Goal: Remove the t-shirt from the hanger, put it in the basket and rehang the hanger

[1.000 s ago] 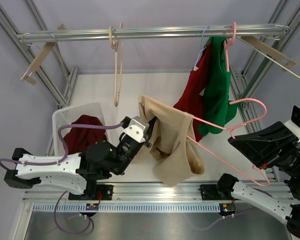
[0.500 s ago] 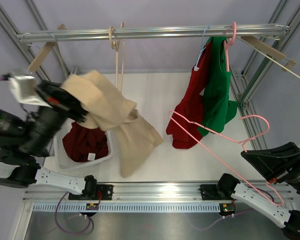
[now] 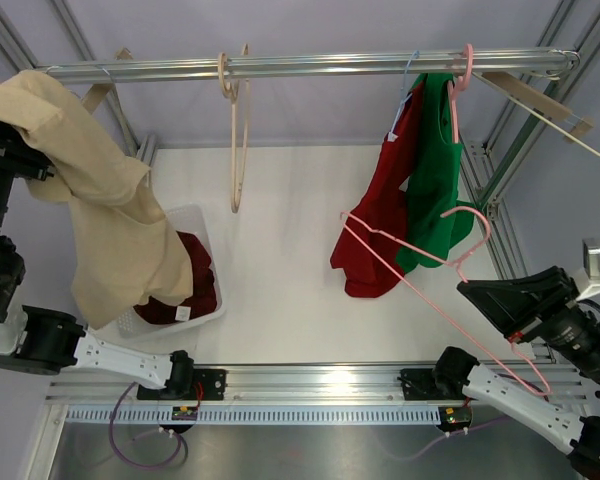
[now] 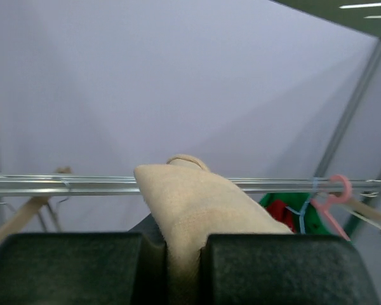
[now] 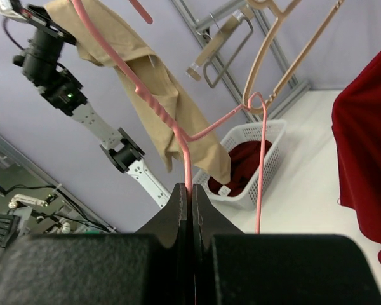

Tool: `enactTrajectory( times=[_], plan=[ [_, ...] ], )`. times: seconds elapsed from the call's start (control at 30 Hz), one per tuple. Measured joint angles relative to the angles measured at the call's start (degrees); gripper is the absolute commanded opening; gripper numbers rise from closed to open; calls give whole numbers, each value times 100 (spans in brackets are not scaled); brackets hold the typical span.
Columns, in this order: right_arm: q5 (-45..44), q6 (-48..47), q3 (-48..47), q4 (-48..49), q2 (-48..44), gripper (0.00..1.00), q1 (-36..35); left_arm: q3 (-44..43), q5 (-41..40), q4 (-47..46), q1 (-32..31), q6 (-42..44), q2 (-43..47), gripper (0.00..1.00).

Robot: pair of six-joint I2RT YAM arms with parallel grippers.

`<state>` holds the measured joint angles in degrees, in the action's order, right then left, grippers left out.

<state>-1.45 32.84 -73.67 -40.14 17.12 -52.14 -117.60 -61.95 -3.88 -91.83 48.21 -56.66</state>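
White table (image 3: 280, 260): basket (image 3: 188, 213) under beige t-shirt (image 3: 120, 240) (left tool (image 4: 184, 251) clamping it); right tool (image 5: 192, 203) pinching pink hanger (image 5: 187, 165).

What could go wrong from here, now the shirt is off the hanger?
1. The beige shirt, pinched in the left tool, hangs over the basket's left side; released here, it may drape over the rim.
2. The hanger in the right tool reaches close to the red shirt and could snag it.
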Motion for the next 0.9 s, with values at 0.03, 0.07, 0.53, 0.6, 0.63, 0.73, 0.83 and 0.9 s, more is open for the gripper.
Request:
enactTrajectory(
  times=[0.03,0.07,0.53,0.6,0.63,0.73,0.83,0.9],
  plan=[
    [0,-11,35,2,98,0,0,127,-59,-363,2,369,26,0],
    [4,-15,70,7,190,0,0,492,-74,-870,2,793,131,0],
    [457,-37,295,428,1237,0,2,6067,-769,-3541,-9,2306,2688,0],
    [457,-72,304,490,1266,0,2,6496,-981,-3165,-13,1862,3152,0],
    [455,-96,304,511,1296,0,2,6712,-1126,-3130,-9,1679,3390,0],
    [448,-170,295,586,1486,0,2,7106,-1552,-2959,59,1257,3648,0],
    [313,-310,173,588,1893,0,2,7281,-1832,-2011,271,435,3648,0],
    [81,-422,28,627,2271,0,2,7241,-1950,-955,448,-452,3696,0]
  ],
)
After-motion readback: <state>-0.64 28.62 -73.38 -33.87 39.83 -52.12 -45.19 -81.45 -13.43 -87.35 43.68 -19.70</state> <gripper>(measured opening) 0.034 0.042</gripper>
